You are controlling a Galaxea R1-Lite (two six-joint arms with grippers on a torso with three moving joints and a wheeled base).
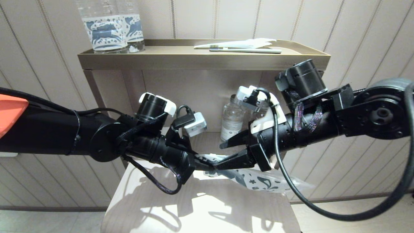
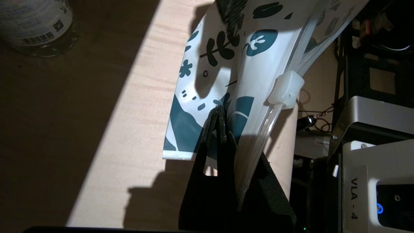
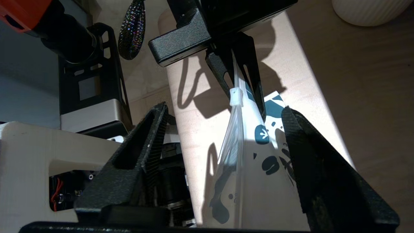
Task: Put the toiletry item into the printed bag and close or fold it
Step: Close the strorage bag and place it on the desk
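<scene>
The printed bag (image 1: 258, 183) (image 2: 258, 71) (image 3: 258, 181), a whitish pouch with dark blue-grey shapes, hangs edge-up just above the small table. My left gripper (image 1: 207, 165) (image 2: 231, 136) is shut on the bag's end, right by the zip track. The white zip slider (image 2: 286, 89) (image 3: 236, 96) sits a short way beyond its fingertips. From the opposite side, my right gripper (image 1: 220, 156) (image 3: 223, 109) is open, one finger on each side of the bag's zip edge, touching nothing. A toothbrush (image 1: 249, 50) lies on the top shelf beside a white wrapper (image 1: 249, 42).
The light wooden table (image 1: 200, 207) stands under both grippers. Two clear bottles with blue labels (image 1: 111, 29) stand at the shelf's left end. Small bottles (image 1: 233, 119) (image 2: 35, 22) stand at the back beneath the shelf. A white ribbed object (image 3: 368, 11) shows in the right wrist view.
</scene>
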